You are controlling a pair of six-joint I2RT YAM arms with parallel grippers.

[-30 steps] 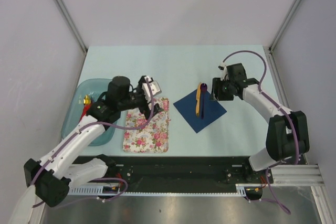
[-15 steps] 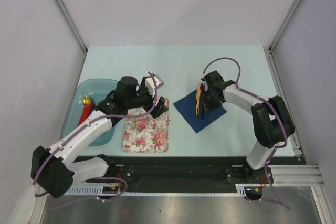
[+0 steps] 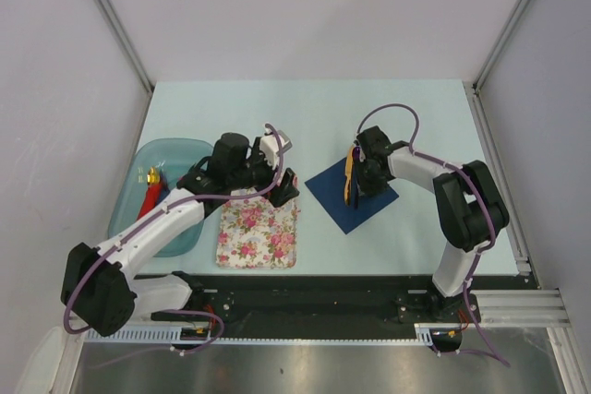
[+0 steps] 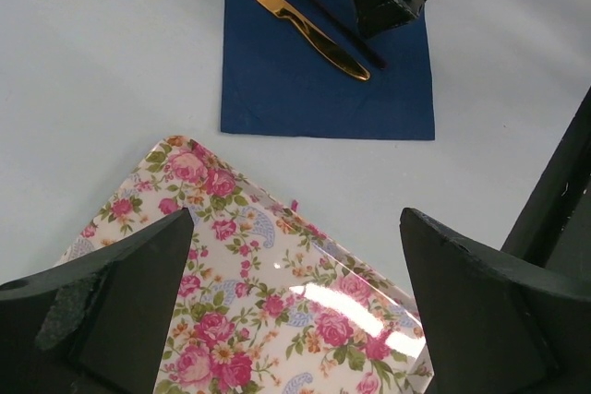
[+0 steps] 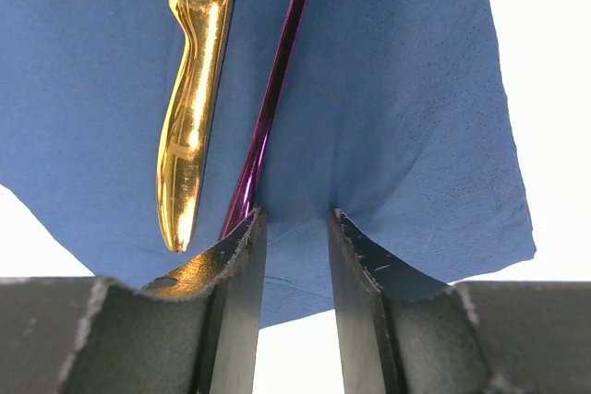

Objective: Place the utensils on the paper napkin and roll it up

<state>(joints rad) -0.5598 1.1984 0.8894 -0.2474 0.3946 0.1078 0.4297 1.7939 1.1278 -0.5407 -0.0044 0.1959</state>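
Observation:
The navy paper napkin [image 3: 343,206] lies flat on the table right of centre. On it lie the gold utensil [image 3: 346,185] and the purple spoon [image 3: 352,156], side by side. My right gripper [image 3: 366,178] is down on the napkin just right of the spoon's handle. In the right wrist view its fingers [image 5: 242,260] stand a narrow gap apart on the napkin [image 5: 397,89], beside the purple handle [image 5: 277,80] and the gold utensil [image 5: 194,89]. My left gripper [image 3: 284,187] hangs wide open and empty [image 4: 295,220] over the floral mat. The napkin [image 4: 314,89] shows ahead of it.
The pink-and-white floral mat [image 3: 259,232] lies left of the napkin. It fills the lower part of the left wrist view [image 4: 249,283]. A teal tray [image 3: 134,193] at the far left holds red and gold pieces. Frame posts rise at both table sides.
My right gripper has moved left and down onto the napkin beside the utensils. My left gripper has moved down, near the floral mat's far right corner.

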